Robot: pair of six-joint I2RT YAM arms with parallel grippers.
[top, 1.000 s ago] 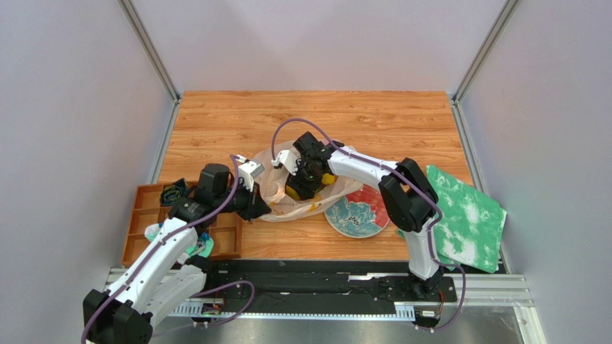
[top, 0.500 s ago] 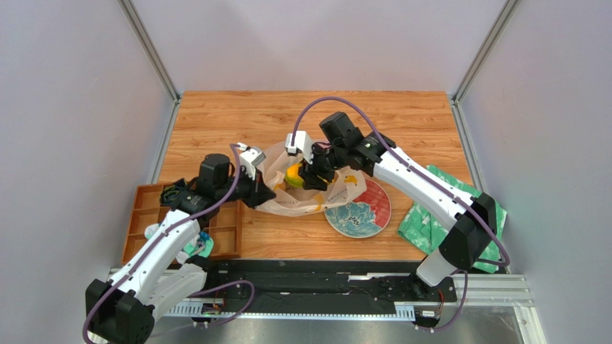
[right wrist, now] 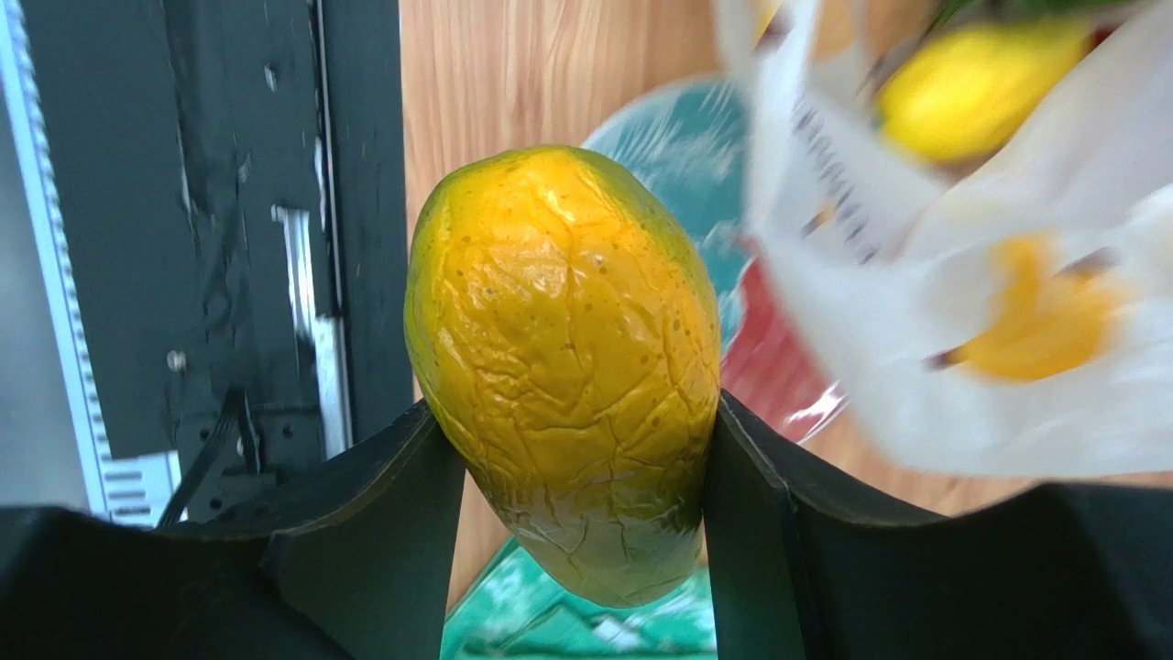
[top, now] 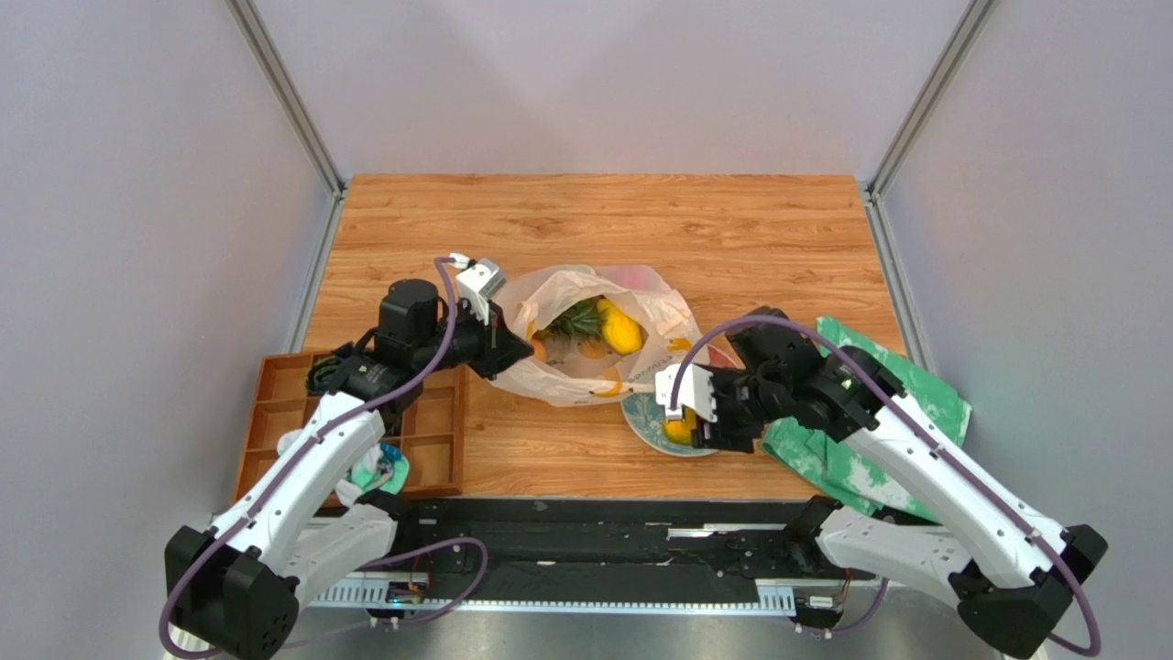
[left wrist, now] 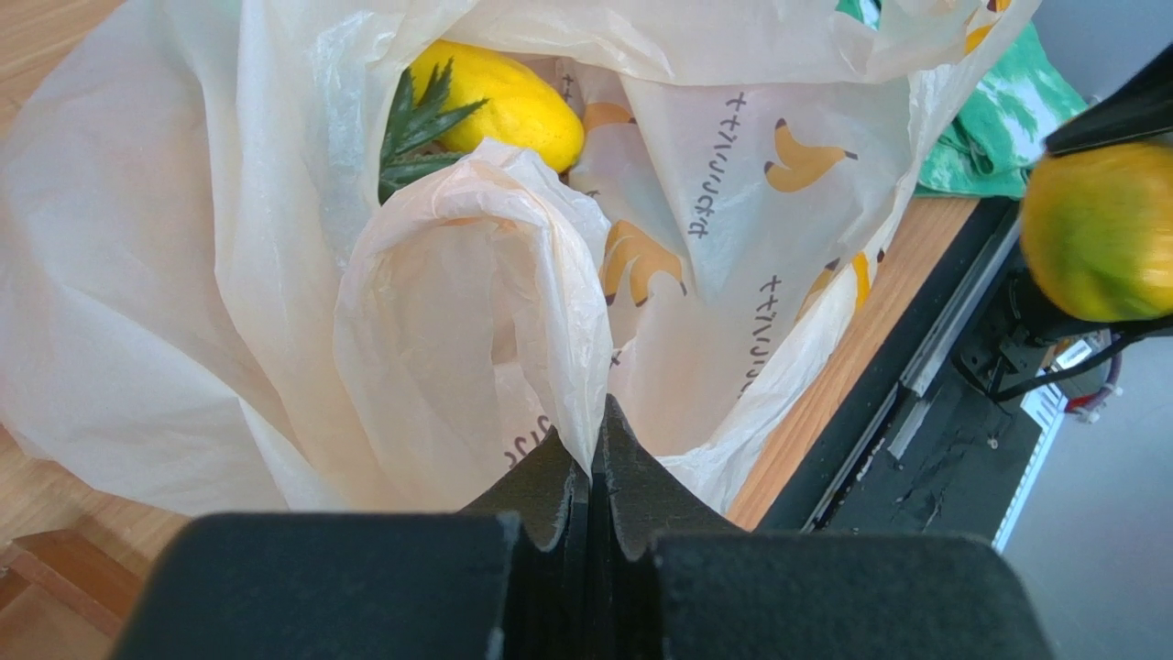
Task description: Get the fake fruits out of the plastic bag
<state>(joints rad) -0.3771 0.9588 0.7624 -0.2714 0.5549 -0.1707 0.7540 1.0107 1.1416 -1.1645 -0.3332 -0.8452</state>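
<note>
The translucent plastic bag (top: 578, 369) with printed bananas lies open at the table's middle. My left gripper (top: 512, 352) is shut on the bag's left edge (left wrist: 551, 316) and holds it up. Inside the bag I see a yellow mango (top: 618, 329) (left wrist: 496, 99) and the green pineapple leaves (top: 573, 322) (left wrist: 420, 127). My right gripper (top: 684, 425) is shut on a yellow-orange mango (right wrist: 565, 360) and holds it over the near edge of the plate (top: 716, 385). That mango also shows in the left wrist view (left wrist: 1099, 231). The other fruits are hidden.
A red-and-teal patterned plate sits right of the bag. A green-and-white cloth (top: 895, 413) lies at the right. A brown compartment tray (top: 282, 413) stands at the left edge, under my left arm. Black rails (top: 578, 530) run along the near edge.
My right gripper has lifted a mango out of the bag and carried it right and toward me, over the plate. My left gripper has kept hold of the bag's edge and shifted slightly away.
</note>
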